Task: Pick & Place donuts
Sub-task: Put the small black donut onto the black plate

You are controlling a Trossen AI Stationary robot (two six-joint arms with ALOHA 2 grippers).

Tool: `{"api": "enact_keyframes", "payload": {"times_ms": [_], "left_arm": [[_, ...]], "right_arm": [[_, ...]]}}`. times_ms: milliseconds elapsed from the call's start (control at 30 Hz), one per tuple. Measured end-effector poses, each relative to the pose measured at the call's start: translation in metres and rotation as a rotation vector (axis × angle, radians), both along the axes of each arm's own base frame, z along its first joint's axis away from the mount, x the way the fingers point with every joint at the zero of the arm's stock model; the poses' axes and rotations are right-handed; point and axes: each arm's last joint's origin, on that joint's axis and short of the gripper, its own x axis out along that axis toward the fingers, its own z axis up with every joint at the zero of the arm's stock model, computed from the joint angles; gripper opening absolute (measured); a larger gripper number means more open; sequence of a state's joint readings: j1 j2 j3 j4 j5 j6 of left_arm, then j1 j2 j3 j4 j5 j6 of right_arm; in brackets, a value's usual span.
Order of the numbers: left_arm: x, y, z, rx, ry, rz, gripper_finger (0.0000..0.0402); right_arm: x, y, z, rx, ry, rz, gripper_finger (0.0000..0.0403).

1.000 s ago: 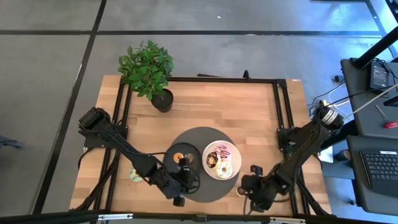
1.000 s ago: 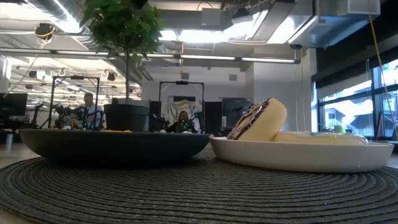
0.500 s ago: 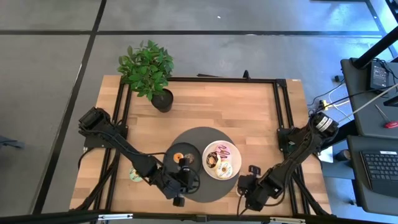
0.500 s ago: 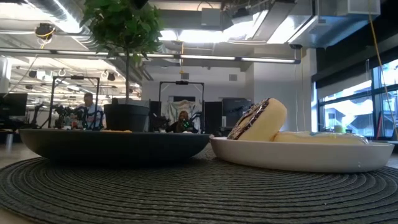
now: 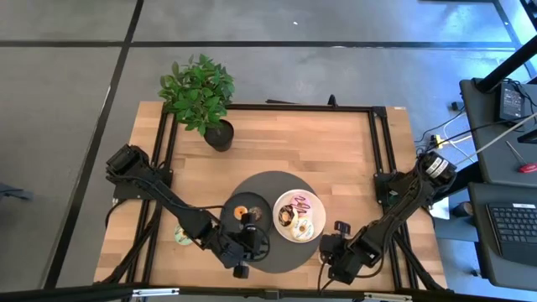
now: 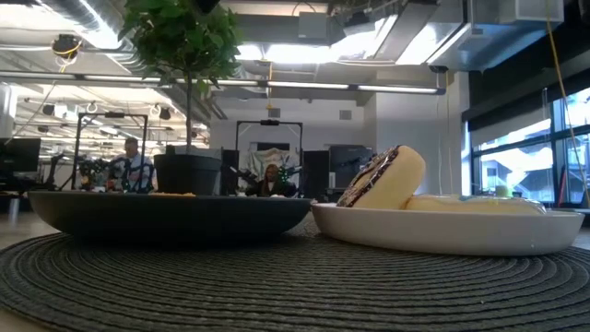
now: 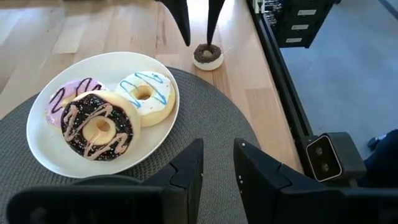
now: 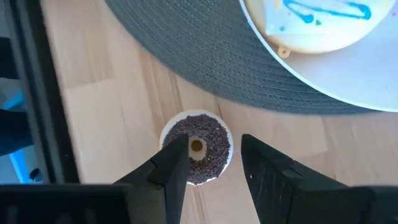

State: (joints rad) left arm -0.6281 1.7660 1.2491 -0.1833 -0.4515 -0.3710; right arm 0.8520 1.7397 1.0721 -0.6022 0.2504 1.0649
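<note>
On the white plate (image 7: 43, 146) lie three larger donuts: pink (image 7: 65, 99), chocolate (image 7: 96, 127) and white with blue lines (image 7: 147, 93). The dark grey plate (image 5: 235, 220) holds an orange mini donut (image 5: 241, 211) and a brown one (image 5: 254, 216). A green donut (image 5: 180, 236) rests on the wood beside the left arm. A mini chocolate donut (image 8: 197, 148) sits on the wood just off the mat's right edge. My right gripper (image 8: 211, 155) is open above it, fingers pointing down, one over the donut's middle, the other just beyond its edge. My left gripper (image 7: 217, 168) is open over the mat's near part and holds nothing.
A round grey woven placemat (image 5: 270, 256) carries both plates. A potted plant (image 5: 201, 96) stands at the table's far left. Black frame rails (image 5: 379, 143) run along the left and right sides. Bare wood lies between the plant and the right rail.
My right gripper has moved toward the table's left, from beside the mini chocolate donut to directly over it, still open. The left arm and all donuts have stayed put.
</note>
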Motion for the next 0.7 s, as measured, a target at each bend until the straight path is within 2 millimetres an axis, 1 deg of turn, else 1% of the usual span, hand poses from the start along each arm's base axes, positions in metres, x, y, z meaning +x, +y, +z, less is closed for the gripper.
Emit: {"api": "enact_keyframes", "payload": {"times_ms": [233,467,700], "left_arm": [[0.000,0.000,0.000,0.000,0.000,0.000,0.0084],[0.000,0.000,0.000,0.001,0.001,0.000,0.0084],[0.000,0.000,0.000,0.000,0.001,0.000,0.0084]], "right_arm": [[0.001,0.003,-0.017,-0.016,0.066,0.015,0.0150],[0.001,0.003,-0.018,-0.025,0.069,0.010,0.0148],[0.000,0.001,-0.019,-0.041,0.080,0.009,0.0111]]}}
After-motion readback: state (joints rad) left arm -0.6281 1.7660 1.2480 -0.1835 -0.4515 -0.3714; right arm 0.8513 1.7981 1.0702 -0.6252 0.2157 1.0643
